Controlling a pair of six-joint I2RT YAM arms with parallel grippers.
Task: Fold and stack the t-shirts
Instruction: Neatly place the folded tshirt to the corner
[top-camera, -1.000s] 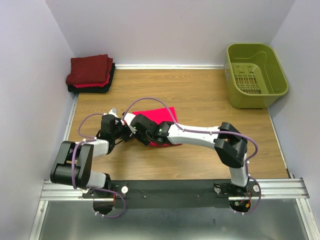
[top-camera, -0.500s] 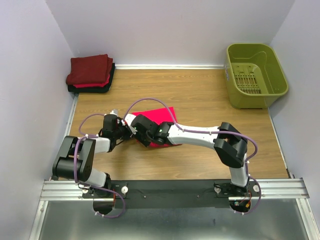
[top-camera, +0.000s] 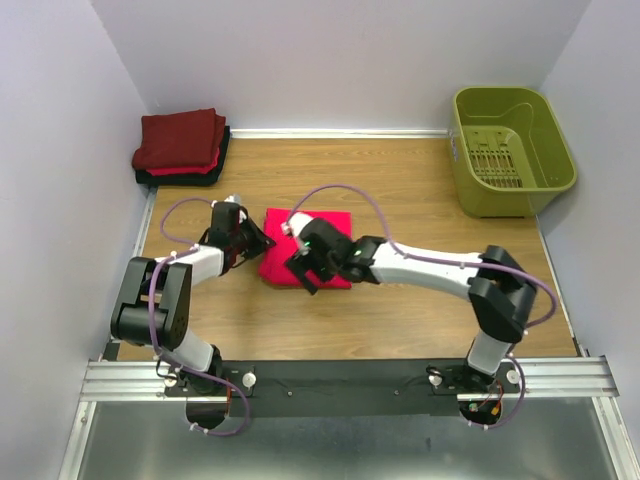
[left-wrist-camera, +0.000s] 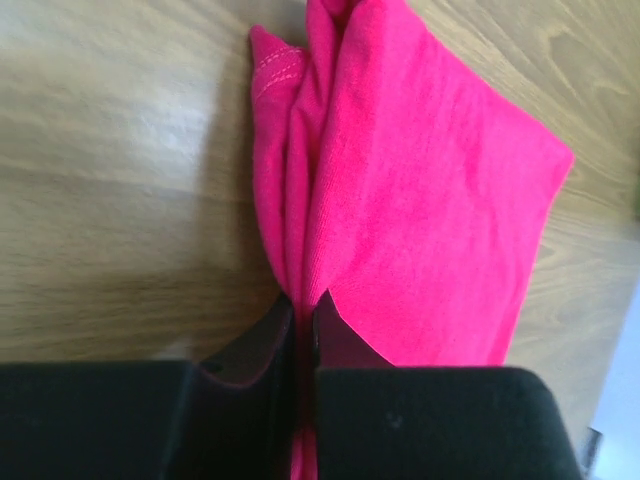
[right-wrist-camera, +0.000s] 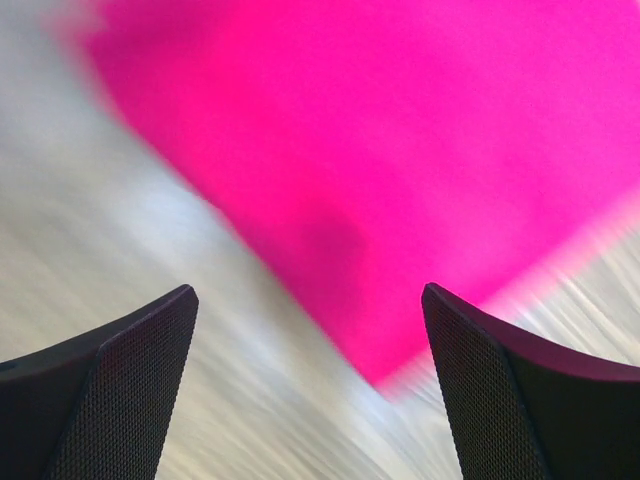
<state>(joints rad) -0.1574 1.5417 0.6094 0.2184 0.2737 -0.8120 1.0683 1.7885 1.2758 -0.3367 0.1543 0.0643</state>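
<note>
The folded pink t-shirt (top-camera: 278, 255) is lying mid-frame on the tabletop (top-camera: 420, 210), the left claw (left-wrist-camera: 300, 310) pinching its layered edge, the right claw (right-wrist-camera: 310, 330) hanging wide above. Soft, light cloth, probably sagging unless gripped through every layer.

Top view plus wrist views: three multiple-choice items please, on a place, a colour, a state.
1. Where is the pile of folded shirts? A far left corner; B far right corner; C near edge.
2. The basket's colour? A olive green; B blue; C white.
3. The left claw is: A wide open; B shut on the pink shirt; C unseen.
Answers: 1 A, by the back left wall; 2 A, plain in the top view; 3 B, it pinches the shirt's edge.
</note>
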